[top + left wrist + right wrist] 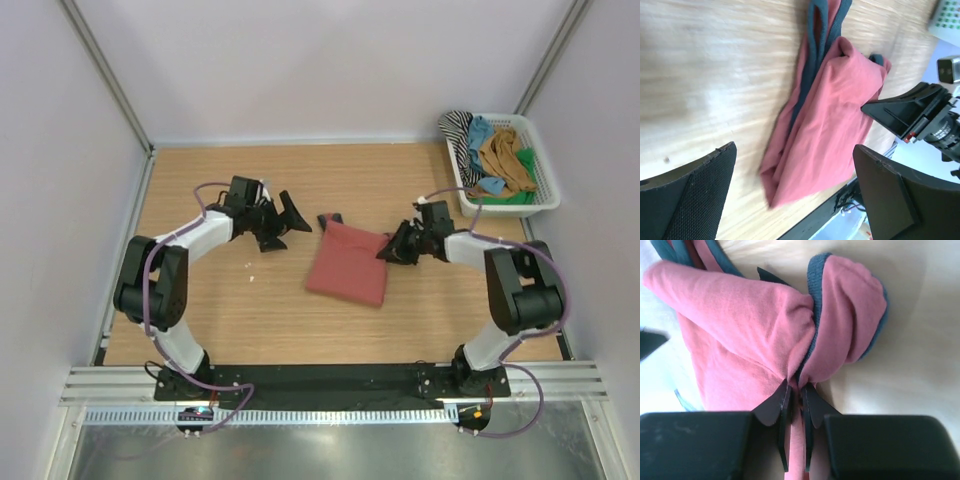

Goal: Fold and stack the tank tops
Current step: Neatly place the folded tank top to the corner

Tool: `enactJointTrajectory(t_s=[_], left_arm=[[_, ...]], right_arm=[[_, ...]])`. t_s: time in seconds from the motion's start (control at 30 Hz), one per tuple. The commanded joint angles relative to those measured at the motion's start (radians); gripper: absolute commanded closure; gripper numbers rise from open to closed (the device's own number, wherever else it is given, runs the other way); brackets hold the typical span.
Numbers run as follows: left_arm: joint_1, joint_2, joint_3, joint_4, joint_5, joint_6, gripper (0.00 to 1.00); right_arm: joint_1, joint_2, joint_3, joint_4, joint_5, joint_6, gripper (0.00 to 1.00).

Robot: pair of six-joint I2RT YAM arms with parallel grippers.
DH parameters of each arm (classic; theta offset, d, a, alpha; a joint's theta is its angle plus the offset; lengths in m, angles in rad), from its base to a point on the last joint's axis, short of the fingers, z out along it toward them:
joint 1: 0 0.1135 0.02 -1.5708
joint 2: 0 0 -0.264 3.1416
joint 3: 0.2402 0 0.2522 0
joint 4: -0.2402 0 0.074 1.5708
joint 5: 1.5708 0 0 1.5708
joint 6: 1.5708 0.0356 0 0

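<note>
One edge of rust-red tank top (pixel 345 268) clenched in right tool (pixel 795 390); left tool (pixel 288 226) released, apart.

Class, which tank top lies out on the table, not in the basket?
The red top with navy trim: it lies on the table, its edge pinched by the right gripper. The other tops sit heaped in the white basket.

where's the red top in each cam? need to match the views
Top external: red top at centre, its right edge at the right gripper.
Left wrist: red top at centre, running diagonally from the top edge to the lower middle.
Right wrist: red top fills the left and centre, bunched at the fingers.
Landmark: the right gripper, shut on the top's edge, shows in all three.
</note>
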Motion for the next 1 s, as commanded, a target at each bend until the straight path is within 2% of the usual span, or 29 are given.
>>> enactJointTrajectory(t_s=[0.0, 0.1, 0.13, 0.2, 0.27, 0.33, 0.37, 0.43, 0.47, 0.6, 0.7, 0.77, 0.8, 0.83, 0.9, 0.97], left_arm=[[-0.014, -0.126, -0.055, -0.011, -0.003, 0.031, 0.00], [-0.039, -0.209, -0.133, -0.011, -0.010, 0.028, 0.00], [-0.047, -0.228, -0.144, -0.014, -0.009, 0.028, 0.00], [-0.068, -0.278, -0.175, -0.016, -0.009, 0.025, 0.00], [-0.088, -0.303, -0.187, -0.019, -0.009, 0.026, 0.00], [-0.097, -0.337, -0.198, -0.029, -0.013, 0.029, 0.00], [-0.097, -0.346, -0.199, -0.042, -0.013, 0.031, 0.00], [-0.099, -0.367, -0.201, -0.060, -0.024, 0.041, 0.01], [-0.099, -0.377, -0.204, -0.078, -0.032, 0.052, 0.01], [-0.099, -0.404, -0.233, -0.086, -0.062, 0.064, 0.00], [-0.099, -0.401, -0.247, -0.086, -0.070, 0.072, 0.01], [-0.099, -0.401, -0.250, -0.091, -0.076, 0.075, 0.00], [-0.099, -0.406, -0.253, -0.092, -0.084, 0.080, 0.00], [-0.099, -0.413, -0.256, -0.092, -0.091, 0.083, 0.00], [-0.099, -0.442, -0.265, -0.106, -0.142, 0.098, 0.00], [-0.099, -0.485, -0.272, -0.129, -0.206, 0.114, 0.00]], right_arm=[[-0.085, -0.199, -0.136, -0.007, 0.066, 0.028, 0.99], [-0.249, -0.362, -0.241, -0.053, 0.066, 0.046, 0.99], [-0.347, -0.399, -0.258, -0.078, 0.080, 0.043, 0.99], [-0.449, -0.515, -0.310, -0.144, 0.114, 0.045, 0.99], [-0.620, -0.590, -0.345, -0.179, 0.117, 0.051, 0.99], [-0.736, -0.669, -0.373, -0.205, 0.129, 0.058, 0.99], [-0.848, -0.684, -0.379, -0.225, 0.141, 0.064, 0.99], [-0.952, -0.694, -0.396, -0.233, 0.154, 0.106, 0.99], [-1.047, -0.686, -0.413, -0.224, 0.146, 0.120, 0.99], [-1.170, -0.583, -0.463, -0.136, 0.062, 0.215, 0.99], [-1.175, -0.548, -0.468, -0.066, 0.025, 0.238, 0.97], [-1.176, -0.594, -0.450, -0.123, 0.084, 0.206, 0.64], [-1.175, -0.632, -0.409, -0.182, 0.141, 0.194, 0.34], [-1.175, -0.670, -0.387, -0.235, 0.217, 0.189, 0.21], [-1.176, -0.800, -0.340, -0.322, 0.356, 0.148, 0.07], [-1.175, -0.876, -0.304, -0.381, 0.454, 0.123, 0.03]])
